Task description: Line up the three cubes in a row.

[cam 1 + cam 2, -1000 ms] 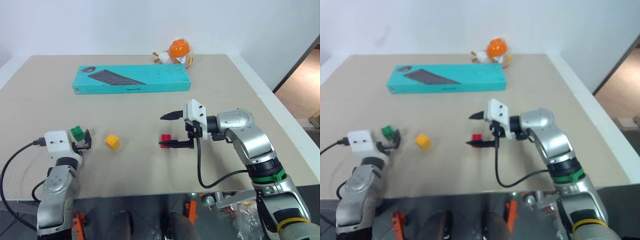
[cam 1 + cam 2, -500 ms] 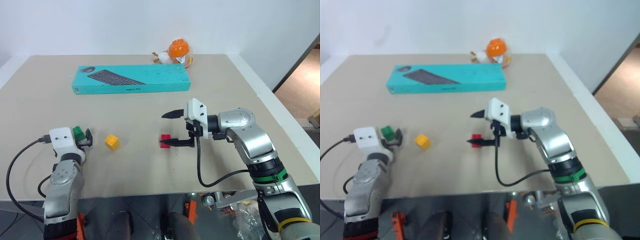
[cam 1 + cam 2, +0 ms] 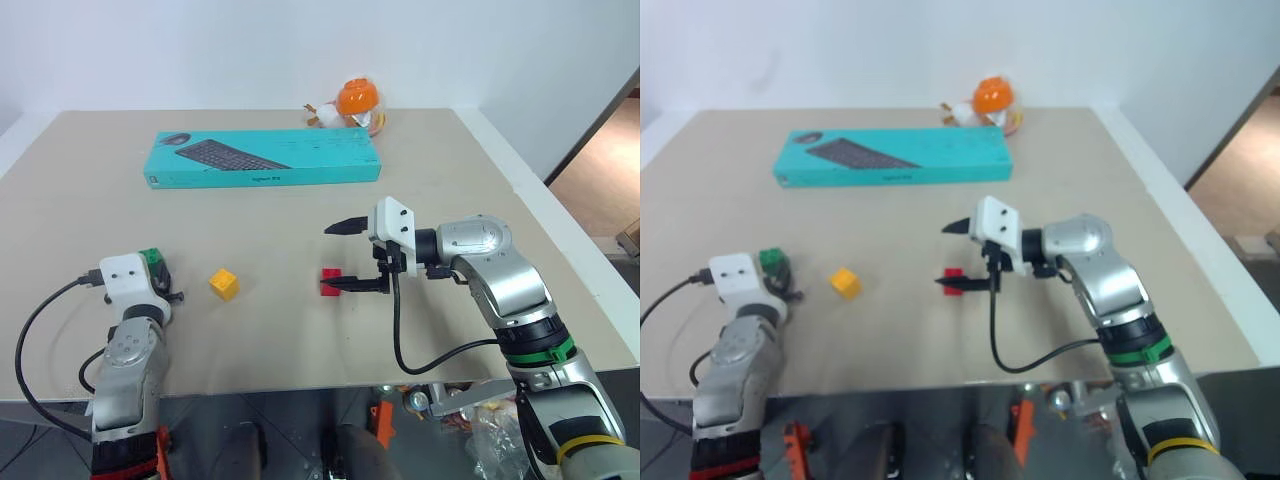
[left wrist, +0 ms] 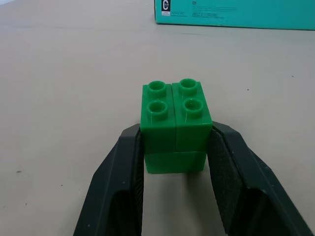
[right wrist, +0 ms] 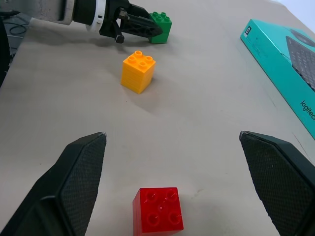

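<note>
1. The green cube [image 4: 175, 125] sits on the table [image 3: 300, 210] near its left front part, studs up, clamped between the two black fingers [image 4: 123, 187] of the left gripper [image 3: 158, 272]; each finger presses a side face of the cube's lower half, and the cube's base appears to rest on the table.
2. The yellow cube [image 3: 224, 284] stands alone just to the right of the green one, studs up, turned a little so that one corner faces the front edge; nothing touches it.
3. The red cube [image 3: 331, 277] lies further right, near the table's middle, well apart from the yellow cube and about level with it, so the three cubes form a loose, unevenly spaced line across the table.
4. The right gripper [image 3: 341, 256] points to the left with its fingers spread wide and holding nothing; in the right wrist view the red cube [image 5: 157, 210] sits on the table between the two finger pads [image 5: 81, 172], clear of both.
5. At the far side of the table lies a long teal keyboard box [image 3: 263, 157], parallel to the far edge.
6. Behind the box's right end, at the far edge, stands an orange round toy [image 3: 355, 101].
</note>
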### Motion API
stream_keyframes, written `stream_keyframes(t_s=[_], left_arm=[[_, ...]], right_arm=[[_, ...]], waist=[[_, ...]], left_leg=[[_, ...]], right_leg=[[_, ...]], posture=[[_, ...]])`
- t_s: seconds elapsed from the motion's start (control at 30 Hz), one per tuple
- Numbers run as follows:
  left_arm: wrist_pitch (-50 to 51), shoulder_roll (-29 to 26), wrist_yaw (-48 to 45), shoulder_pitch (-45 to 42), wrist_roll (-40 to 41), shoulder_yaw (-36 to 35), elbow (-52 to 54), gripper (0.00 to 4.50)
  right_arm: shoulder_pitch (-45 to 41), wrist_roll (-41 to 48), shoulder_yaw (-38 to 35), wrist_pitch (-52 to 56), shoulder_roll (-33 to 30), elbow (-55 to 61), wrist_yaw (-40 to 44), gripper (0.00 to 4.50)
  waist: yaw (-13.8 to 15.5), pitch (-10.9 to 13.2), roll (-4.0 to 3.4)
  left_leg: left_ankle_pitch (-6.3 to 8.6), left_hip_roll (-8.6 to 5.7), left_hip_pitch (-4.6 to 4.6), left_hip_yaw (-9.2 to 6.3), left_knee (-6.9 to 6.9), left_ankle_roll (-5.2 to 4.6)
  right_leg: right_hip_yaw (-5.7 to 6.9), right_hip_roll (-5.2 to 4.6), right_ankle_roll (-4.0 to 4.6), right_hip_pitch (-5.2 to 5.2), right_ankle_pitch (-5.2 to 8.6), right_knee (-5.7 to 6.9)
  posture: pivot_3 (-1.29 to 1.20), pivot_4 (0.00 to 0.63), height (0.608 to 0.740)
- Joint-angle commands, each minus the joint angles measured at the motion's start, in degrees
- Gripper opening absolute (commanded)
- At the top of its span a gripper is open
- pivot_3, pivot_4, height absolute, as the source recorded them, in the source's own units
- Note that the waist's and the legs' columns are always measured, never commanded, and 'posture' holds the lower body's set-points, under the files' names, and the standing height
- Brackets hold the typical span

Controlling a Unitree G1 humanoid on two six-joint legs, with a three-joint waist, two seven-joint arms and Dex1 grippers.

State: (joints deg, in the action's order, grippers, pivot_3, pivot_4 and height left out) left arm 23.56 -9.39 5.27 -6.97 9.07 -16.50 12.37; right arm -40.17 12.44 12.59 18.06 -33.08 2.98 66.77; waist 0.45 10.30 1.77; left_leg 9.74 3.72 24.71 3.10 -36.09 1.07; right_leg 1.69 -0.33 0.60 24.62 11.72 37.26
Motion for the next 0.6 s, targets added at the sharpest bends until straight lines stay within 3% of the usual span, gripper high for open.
stream_keyframes(t_s=[0.03, 0.33, 0.47, 0.6], left_arm=[[-0.99, -1.97, -2.49, -0.51, 0.29, -0.39, 0.52, 1.26], [-5.86, -13.48, -24.46, -2.34, 6.47, 0.91, -2.40, 1.26], [-6.35, -23.96, -46.25, -7.11, 15.32, 2.08, -4.60, 1.26], [-7.90, -29.54, -59.32, -11.46, 16.96, 6.47, -6.87, 1.26]], right_arm=[[-1.06, -0.02, -0.95, -1.15, -0.43, 0.59, -0.38, 4.50], [-0.97, 0.54, -1.32, -0.50, -0.51, 2.10, -0.92, 4.50], [-0.88, 2.46, -2.13, 2.09, -0.70, 4.50, -0.85, 4.50], [0.01, 3.87, -2.72, 4.05, -1.19, 5.77, -1.30, 4.50]], waist=[[0.00, 0.00, 0.00], [0.00, 0.00, 0.00], [-0.01, 0.01, 0.00], [0.00, 0.01, -0.01]], left_leg=[[0.00, 0.00, 0.01, -0.01, 0.00, 0.00], [0.00, 0.01, 0.02, 0.00, 0.00, 0.00], [-0.06, 0.06, 0.40, -0.05, -0.01, 0.08], [-0.09, 0.04, 0.43, 0.02, 0.01, 0.15]], right_leg=[[0.01, 0.00, 0.00, 0.00, 0.00, 0.00], [0.02, -0.01, 0.03, 0.05, 0.01, 0.00], [0.11, 0.07, 0.17, 0.46, -0.09, 0.02], [0.04, 0.04, 0.12, 0.49, -0.06, 0.02]], posture=[[0.00, 0.150, 0.740], [0.00, 0.150, 0.740], [0.00, 0.150, 0.740], [0.00, 0.150, 0.740]])
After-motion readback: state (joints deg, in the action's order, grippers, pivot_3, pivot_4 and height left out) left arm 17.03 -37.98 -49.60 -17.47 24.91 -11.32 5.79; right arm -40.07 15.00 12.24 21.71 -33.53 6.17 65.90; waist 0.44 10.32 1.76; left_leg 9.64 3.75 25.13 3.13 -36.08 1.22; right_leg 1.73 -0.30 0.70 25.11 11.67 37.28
